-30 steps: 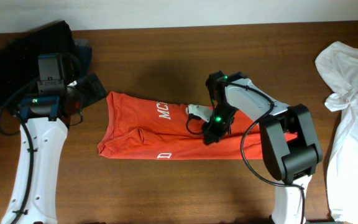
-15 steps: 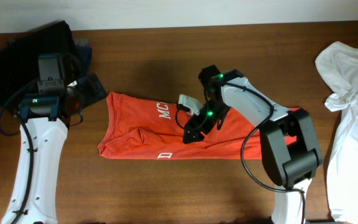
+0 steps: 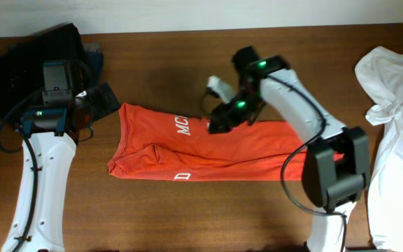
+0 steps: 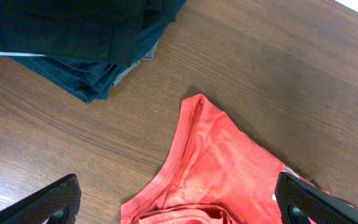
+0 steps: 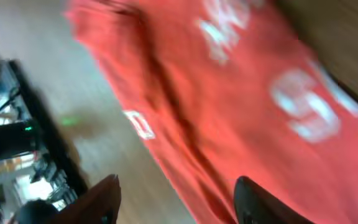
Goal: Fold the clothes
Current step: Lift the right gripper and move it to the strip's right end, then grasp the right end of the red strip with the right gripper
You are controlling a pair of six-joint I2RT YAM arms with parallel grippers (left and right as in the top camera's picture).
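The clothes are a red-orange T-shirt (image 3: 187,150) folded into a long strip across the middle of the table, with white letters showing. My right gripper (image 3: 217,124) hovers over the strip's far edge near the lettering. In the blurred right wrist view it (image 5: 179,208) is open above the red cloth (image 5: 247,81), with nothing between its fingers. My left gripper (image 3: 84,112) sits by the shirt's left end. In the left wrist view it (image 4: 179,208) is wide open over the shirt's hemmed corner (image 4: 222,168), holding nothing.
A pile of black and navy garments (image 3: 33,63) lies at the back left, right beside the left gripper, and shows at the top of the left wrist view (image 4: 73,37). A crumpled white shirt (image 3: 397,126) covers the table's right edge.
My right gripper, shut low on the shirt's middle a second ago, has opened, let go and moved up toward the far edge. The cloth lies flatter there. The left arm has not moved.
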